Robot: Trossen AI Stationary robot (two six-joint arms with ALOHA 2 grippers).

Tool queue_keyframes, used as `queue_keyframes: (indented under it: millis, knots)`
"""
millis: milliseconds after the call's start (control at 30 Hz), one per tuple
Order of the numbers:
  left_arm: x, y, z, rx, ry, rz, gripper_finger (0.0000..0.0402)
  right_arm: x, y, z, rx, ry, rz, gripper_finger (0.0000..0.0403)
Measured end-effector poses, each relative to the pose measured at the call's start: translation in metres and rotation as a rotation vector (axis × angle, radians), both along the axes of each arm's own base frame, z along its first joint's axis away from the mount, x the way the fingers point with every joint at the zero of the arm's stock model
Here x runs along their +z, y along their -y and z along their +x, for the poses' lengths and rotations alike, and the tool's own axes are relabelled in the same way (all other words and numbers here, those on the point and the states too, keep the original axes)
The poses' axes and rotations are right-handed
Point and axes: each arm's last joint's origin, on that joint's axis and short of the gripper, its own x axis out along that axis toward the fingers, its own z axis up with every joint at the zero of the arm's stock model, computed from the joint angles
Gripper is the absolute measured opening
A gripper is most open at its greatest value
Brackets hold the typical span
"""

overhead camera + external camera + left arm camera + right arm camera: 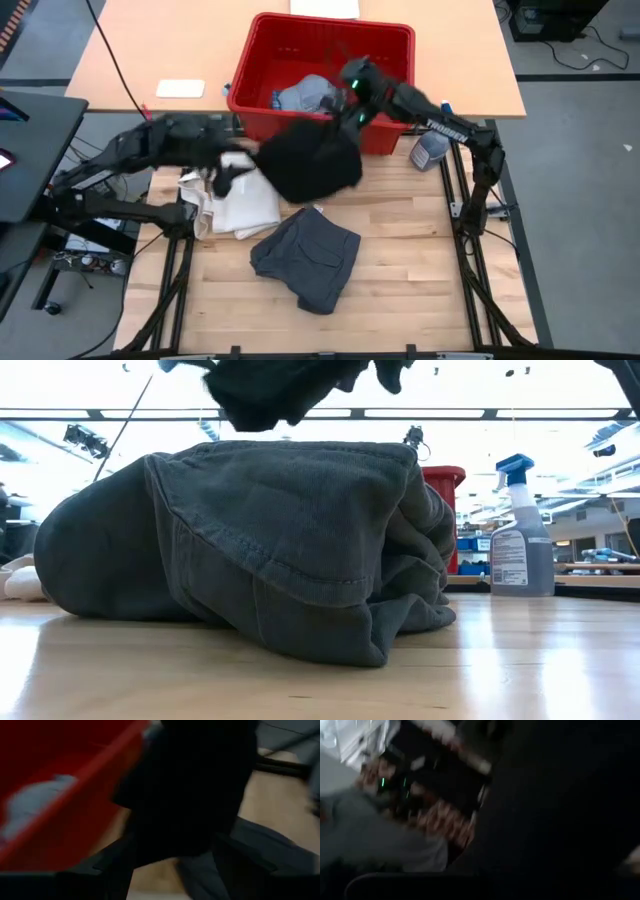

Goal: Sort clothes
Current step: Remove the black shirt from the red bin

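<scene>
The black piece (310, 165) hangs in the air in front of the red basket (250, 95), and the low view shows its lower edge (280, 390) clear of the table. My right gripper (345, 118) is at its upper far part. My left gripper (225, 178) is open beside its left edge, and in the left wrist view the black piece (195, 785) hangs in front of the spread fingers (112, 862). The charcoal-grey shorts (308, 258) lie crumpled on the table. The blue-and-white plaid piece (308, 95) lies inside the basket. My right gripper holds the black piece by its upper far part (335, 135), coming from above beside the basket's near wall. The cloth itself hides the fingers, so the kind of hold does not show. The piece hangs slack below the gripper, lifted clear of the table.
A cream-white tote bag (245, 208) lies on the table under my left gripper. A spray bottle (430, 150) stands right of the basket. The shorts (260, 540) fill the table's middle, with bare wood near and to the right of them.
</scene>
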Motion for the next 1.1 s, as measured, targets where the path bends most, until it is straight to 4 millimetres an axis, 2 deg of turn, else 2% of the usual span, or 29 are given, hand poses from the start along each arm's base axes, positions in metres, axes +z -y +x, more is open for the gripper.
queue_keyframes:
  millis: [133, 333, 433, 567, 733, 867, 967, 1100]
  knots:
    - [-0.018, 0.03, -0.008, -0.12, -0.02, -0.12, 0.0258, -0.018, -0.045, 0.017, 0.11, -0.109, 0.008, 0.0051]
    - [-0.056, 0.065, -0.003, -0.251, -0.078, -0.195, 0.0258, -0.051, -0.1, 0.047, 0.278, -0.246, 0.086, 0.0051]
    - [-0.066, 0.079, -0.003, -0.283, -0.065, -0.191, 0.0258, -0.069, -0.124, 0.059, 0.339, -0.307, 0.099, 0.0051]
    - [-0.079, 0.091, -0.004, -0.283, -0.098, -0.14, 0.0258, -0.094, -0.144, 0.073, 0.385, -0.344, 0.076, 0.0056]
    - [-0.084, 0.095, -0.006, -0.258, -0.103, -0.149, 0.0258, -0.133, -0.137, 0.092, 0.319, -0.419, 0.029, 0.0093]
    - [-0.085, 0.096, -0.007, -0.248, -0.114, -0.173, 0.0258, -0.164, -0.127, 0.099, 0.295, -0.512, 0.01, 0.0131]
    - [-0.086, 0.096, -0.007, -0.225, -0.123, -0.203, 0.0258, -0.182, -0.119, 0.097, 0.285, -0.602, 0.016, 0.0171]
    - [-0.086, 0.096, -0.007, -0.212, -0.121, -0.22, 0.0259, -0.185, -0.105, 0.083, 0.209, -0.741, -0.071, 0.0231]
